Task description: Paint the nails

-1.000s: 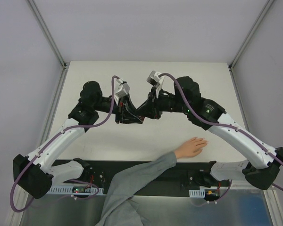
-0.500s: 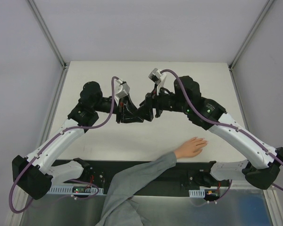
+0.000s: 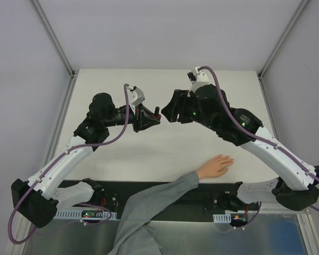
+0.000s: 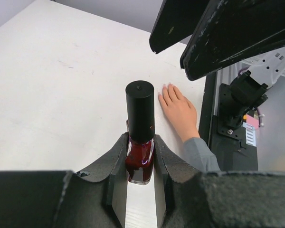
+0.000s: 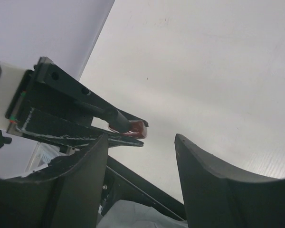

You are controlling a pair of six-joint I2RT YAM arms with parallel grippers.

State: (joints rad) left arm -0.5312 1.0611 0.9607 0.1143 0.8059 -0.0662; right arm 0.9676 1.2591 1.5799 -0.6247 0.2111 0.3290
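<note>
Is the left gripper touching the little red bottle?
Touching. The left wrist view shows the left gripper pinching the bottle from both sides.

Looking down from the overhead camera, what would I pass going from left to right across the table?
First the left gripper, clamped on a small dark red bottle → the open right gripper → the person's bare hand, lying flat near the front edge.

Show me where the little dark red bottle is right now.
The bottle is clamped in the left gripper, just left of centre over the table in the overhead view; the open right gripper faces it from the right.
</note>
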